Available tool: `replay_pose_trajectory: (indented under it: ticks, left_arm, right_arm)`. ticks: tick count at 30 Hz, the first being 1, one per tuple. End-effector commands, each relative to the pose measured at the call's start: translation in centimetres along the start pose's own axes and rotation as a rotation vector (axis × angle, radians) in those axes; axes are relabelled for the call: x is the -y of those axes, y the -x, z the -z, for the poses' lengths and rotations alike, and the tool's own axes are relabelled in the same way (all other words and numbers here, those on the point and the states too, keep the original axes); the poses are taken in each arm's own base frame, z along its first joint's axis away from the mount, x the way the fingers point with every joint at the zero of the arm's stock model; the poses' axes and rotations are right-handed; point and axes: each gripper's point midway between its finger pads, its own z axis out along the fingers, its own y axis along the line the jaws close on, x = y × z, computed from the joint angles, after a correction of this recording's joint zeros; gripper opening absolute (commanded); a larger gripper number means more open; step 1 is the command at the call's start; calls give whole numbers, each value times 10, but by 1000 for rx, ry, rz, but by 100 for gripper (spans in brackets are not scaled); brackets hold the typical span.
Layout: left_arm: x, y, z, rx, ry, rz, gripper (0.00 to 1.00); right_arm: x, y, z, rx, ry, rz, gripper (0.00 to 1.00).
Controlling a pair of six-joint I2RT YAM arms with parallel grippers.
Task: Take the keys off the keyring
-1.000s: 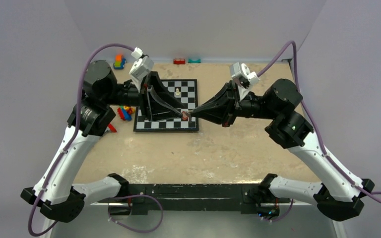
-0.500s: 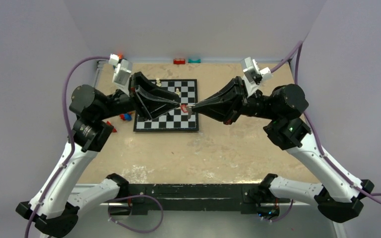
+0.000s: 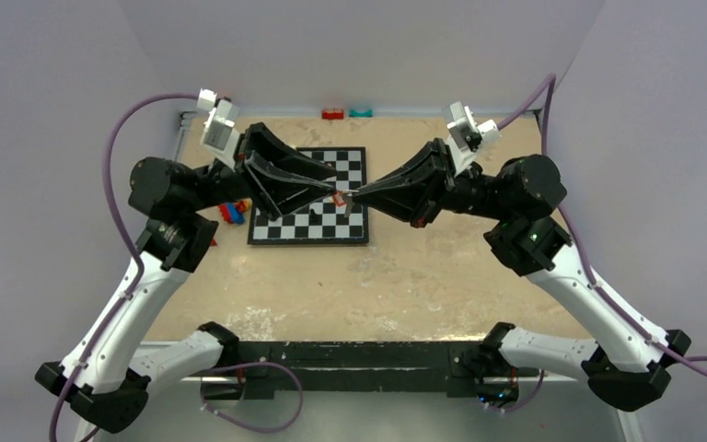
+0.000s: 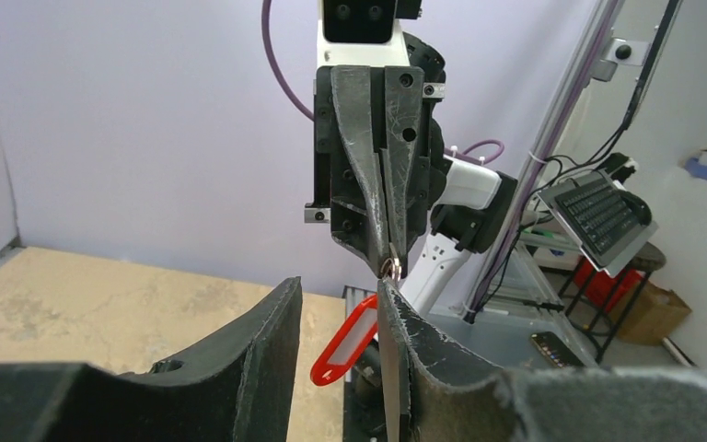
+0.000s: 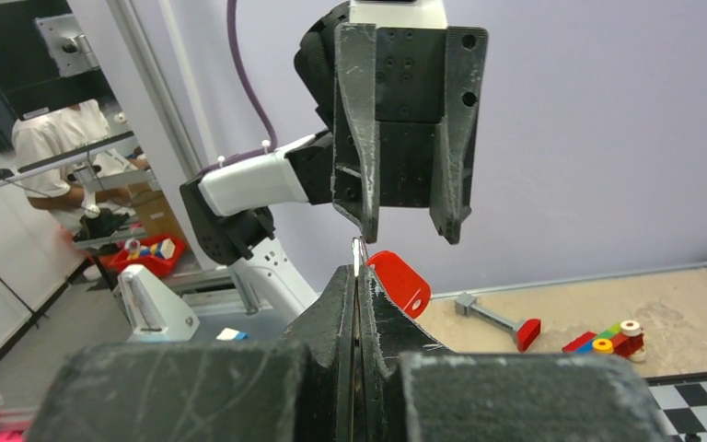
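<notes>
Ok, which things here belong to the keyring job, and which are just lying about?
Job: keyring, pinched by the right gripper; red tag on it; left gripper, open alongside.
Lying about: chessboard, toy bricks beside it, red brick and teal brick at the far edge.

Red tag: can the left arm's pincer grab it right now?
Probably yes. The left pincer is open, and the red tag hangs right by its gap with nothing between. The right pincer only pinches the ring above it.
</notes>
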Motion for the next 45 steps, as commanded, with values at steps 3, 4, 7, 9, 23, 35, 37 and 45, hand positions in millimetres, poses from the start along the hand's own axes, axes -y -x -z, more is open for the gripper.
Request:
replay_pose_trajectory:
  ticks: [3,4,7,9,23,35,37,45]
  left_arm:
    - [22,10,-4,-18,-126,-15,41]
    - [23,10,-5,-27,-138,-12,41]
    - [25,8,-5,-46,-156,-5,41]
    - [25,6,-4,-51,-153,-7,41]
    - [25,6,-2,-46,-144,-30,48]
    - [25,11,-5,-28,-145,-33,39]
    - [25,11,-5,-28,-144,-33,38]
    - [24,12,-6,-25,-142,-35,33]
  right_arm:
    - [-3,14,-1,44,5,24,0]
    - [-3,14,-1,44,3,23,0]
    - [-3,16,-2,48,4,28,0]
    - [-4,17,-1,52,4,32,0]
    - [-2,21,-2,72,-10,30,0]
    - [7,20,-5,76,-34,20,0]
    - [9,19,-7,77,-38,16,0]
    - [12,20,-9,80,-42,14,0]
